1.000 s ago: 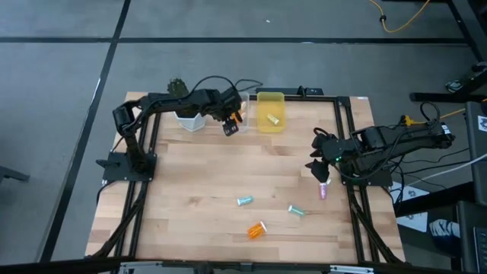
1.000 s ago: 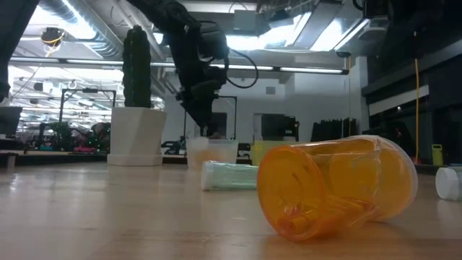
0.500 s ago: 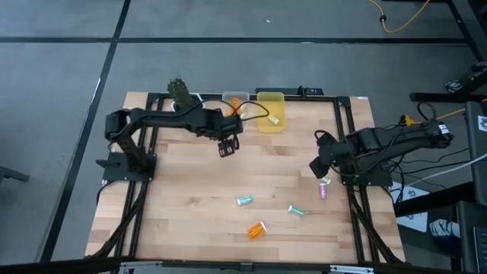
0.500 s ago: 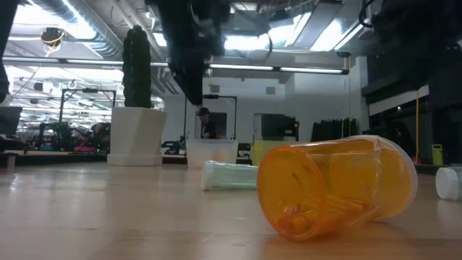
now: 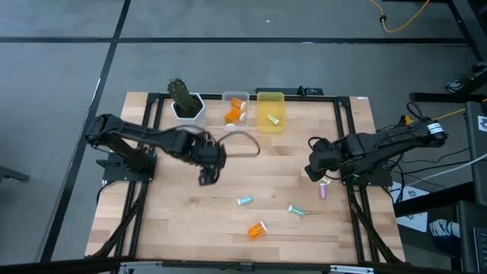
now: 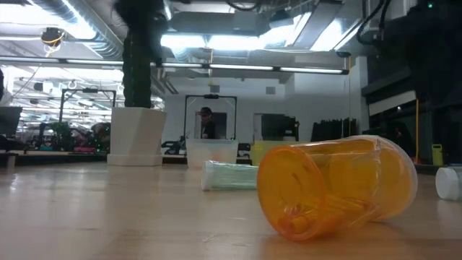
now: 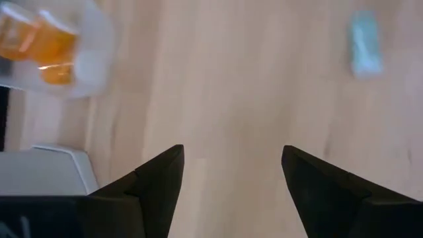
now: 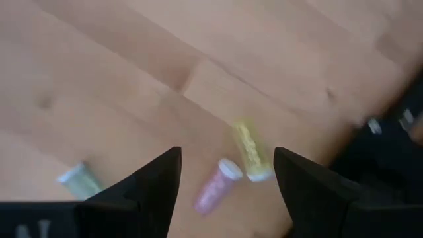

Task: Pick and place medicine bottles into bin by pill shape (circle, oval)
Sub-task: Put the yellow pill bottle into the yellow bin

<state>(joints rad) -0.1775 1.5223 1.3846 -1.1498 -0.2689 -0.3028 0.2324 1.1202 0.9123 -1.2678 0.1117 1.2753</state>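
My left gripper (image 5: 206,178) (image 7: 231,155) is open and empty above the bare wood left of the table's middle. My right gripper (image 5: 314,170) (image 8: 226,155) is open and empty at the right. It hovers over a purple bottle (image 8: 215,188) (image 5: 323,192) and a yellow-green bottle (image 8: 250,151) that lie on their sides. Two teal bottles (image 5: 244,201) (image 5: 296,210) and an orange bottle (image 5: 257,229) (image 6: 336,184) lie on their sides toward the near edge. Orange bottles (image 5: 235,114) (image 7: 36,43) lie in the clear bin.
A clear bin (image 5: 236,100) and a yellow bin (image 5: 271,97) holding a pale bottle (image 5: 274,119) stand at the far edge. A white pot with a cactus (image 5: 186,103) (image 6: 137,133) stands left of them. A black frame (image 5: 148,144) runs along the table's sides.
My left gripper has moved from the clear bin toward the table's near edge and somewhat to the left, out over bare wood. It has moved up and left in the low view, where it stood before the bins. The bottles on the table have stayed in place.
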